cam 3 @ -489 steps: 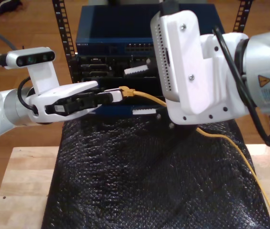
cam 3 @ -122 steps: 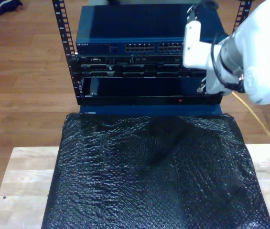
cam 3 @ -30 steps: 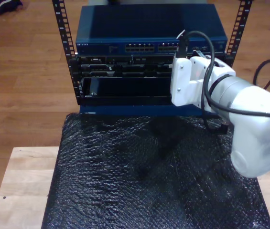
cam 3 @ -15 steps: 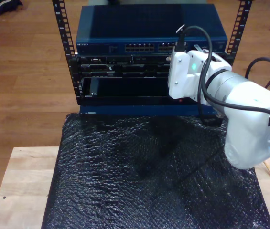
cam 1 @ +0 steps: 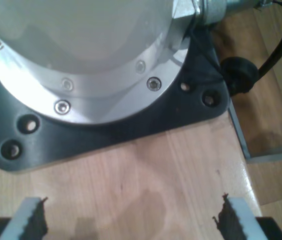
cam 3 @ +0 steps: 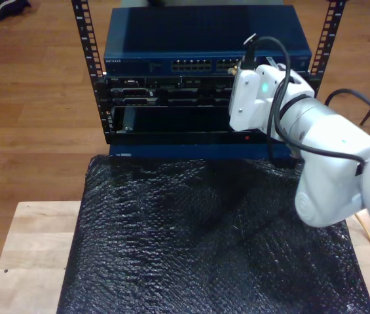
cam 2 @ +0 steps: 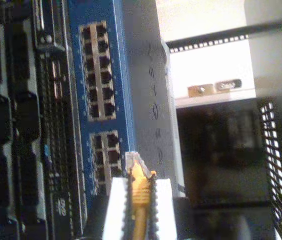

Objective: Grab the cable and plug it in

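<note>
Clamped on the cable, my second gripper has edged closer; the plug now sits just before the switch ports, nearly ready for insertion.

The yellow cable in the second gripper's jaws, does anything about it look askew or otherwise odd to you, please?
Nothing stands out. My second gripper pinches the yellow cable centrally, with the clear plug sticking out straight toward the ports of the blue switch, not yet inserted.
</note>
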`<state>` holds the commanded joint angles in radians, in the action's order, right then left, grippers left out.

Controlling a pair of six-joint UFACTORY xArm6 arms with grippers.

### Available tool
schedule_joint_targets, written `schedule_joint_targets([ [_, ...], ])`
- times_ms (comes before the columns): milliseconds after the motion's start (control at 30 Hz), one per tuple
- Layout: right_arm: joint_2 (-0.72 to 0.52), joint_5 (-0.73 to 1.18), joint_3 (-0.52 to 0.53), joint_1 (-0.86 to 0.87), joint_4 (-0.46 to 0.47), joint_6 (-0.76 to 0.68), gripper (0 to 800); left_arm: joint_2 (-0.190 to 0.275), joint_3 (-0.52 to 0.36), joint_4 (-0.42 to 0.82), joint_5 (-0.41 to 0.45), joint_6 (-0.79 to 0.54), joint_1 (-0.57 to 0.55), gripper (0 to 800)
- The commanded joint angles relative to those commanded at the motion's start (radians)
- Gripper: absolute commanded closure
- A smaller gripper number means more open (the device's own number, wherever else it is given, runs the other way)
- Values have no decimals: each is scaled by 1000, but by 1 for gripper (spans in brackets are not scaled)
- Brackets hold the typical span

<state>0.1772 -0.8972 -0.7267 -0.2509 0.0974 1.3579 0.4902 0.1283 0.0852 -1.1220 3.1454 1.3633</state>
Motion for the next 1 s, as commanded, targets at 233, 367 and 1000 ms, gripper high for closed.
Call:
schedule_joint_targets([
  [233,37,-40,-46,-3,-46,15,800,0,0,0,0,0,0,0],
  [367,95,-112,-61,-28,-112,25,800,0,0,0,0,0,-2,0],
  [1000,212,-328,-87,-83,-310,180,800,-2,0,0,0,0,-2,0],
])
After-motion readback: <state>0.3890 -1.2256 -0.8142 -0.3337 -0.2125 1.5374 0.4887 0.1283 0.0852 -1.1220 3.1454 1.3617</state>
